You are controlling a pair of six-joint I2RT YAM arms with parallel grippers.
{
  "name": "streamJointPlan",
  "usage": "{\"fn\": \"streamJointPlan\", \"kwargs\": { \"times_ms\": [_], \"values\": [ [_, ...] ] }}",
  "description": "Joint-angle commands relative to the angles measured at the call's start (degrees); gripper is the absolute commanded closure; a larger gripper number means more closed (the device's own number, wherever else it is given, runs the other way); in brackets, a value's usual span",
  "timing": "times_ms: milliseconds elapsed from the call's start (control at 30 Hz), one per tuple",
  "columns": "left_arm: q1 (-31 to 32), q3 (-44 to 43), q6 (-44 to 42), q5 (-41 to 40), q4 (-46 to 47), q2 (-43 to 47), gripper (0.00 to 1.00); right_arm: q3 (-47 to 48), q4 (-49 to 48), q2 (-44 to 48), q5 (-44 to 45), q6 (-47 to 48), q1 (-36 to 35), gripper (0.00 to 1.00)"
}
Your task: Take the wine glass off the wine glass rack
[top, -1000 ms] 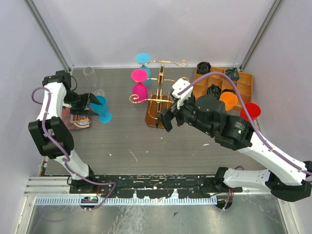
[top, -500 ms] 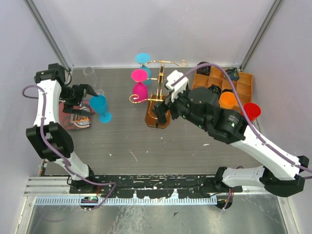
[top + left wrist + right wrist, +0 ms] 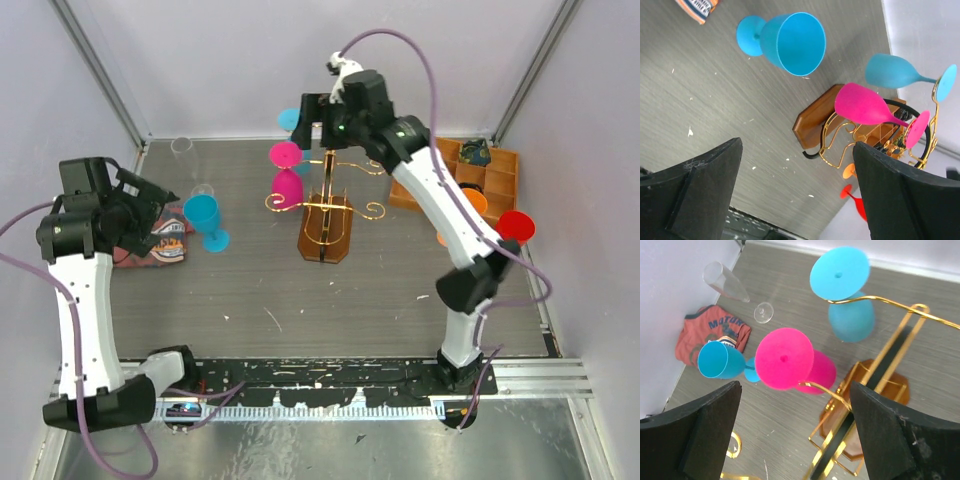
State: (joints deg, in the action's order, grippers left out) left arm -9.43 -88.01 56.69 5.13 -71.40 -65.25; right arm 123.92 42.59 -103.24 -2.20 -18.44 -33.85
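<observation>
Your left fingers point(image 3: 695, 190) and right fingers point(image 3: 700, 435) are gaping wide, empty.
The blue wine glass point(image 3: 204, 217) is standing on the tabletop point(image 3: 250, 290) near your left; the pink wine glass point(image 3: 288, 185) is hanging on the wine glass rack point(image 3: 325, 240) below your right.

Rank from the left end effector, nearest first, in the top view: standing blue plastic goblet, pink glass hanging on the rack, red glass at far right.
From the left end effector:
1. Standing blue plastic goblet, just to its right.
2. Pink glass hanging on the gold wire rack, centre.
3. Red glass, far right.
</observation>
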Motion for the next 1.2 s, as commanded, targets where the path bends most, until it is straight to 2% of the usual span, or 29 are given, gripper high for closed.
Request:
{"fn": "streamJointPlan", "kwargs": {
  "times_ms": [0,367,633,1000,1167],
  "values": [
    [2.02,4.3,-6.49,-2.01,9.7,1.68,0.01,8.98,2.82,-7.11,-6.41,-3.39,-0.25,0.08],
    [6.0,5.94,-14.75,-0.07,17.14,4.85,0.01,10.05,-0.35,-13.95,-8.53,-7.51,1.33,0.23],
    [6.08,7.36,-14.27,1.46,19.67,6.05,0.01,14.37,2.88,-17.78,-9.0,-6.45,1.33,0.24],
    [6.09,7.43,-14.51,2.66,21.17,6.19,0.01,17.03,6.2,-21.04,-12.82,-5.38,0.98,0.41],
    [6.04,6.81,-14.25,3.22,21.04,5.63,0.01,16.5,6.89,-20.74,-14.36,-5.05,0.95,0.44]
  ]
}}
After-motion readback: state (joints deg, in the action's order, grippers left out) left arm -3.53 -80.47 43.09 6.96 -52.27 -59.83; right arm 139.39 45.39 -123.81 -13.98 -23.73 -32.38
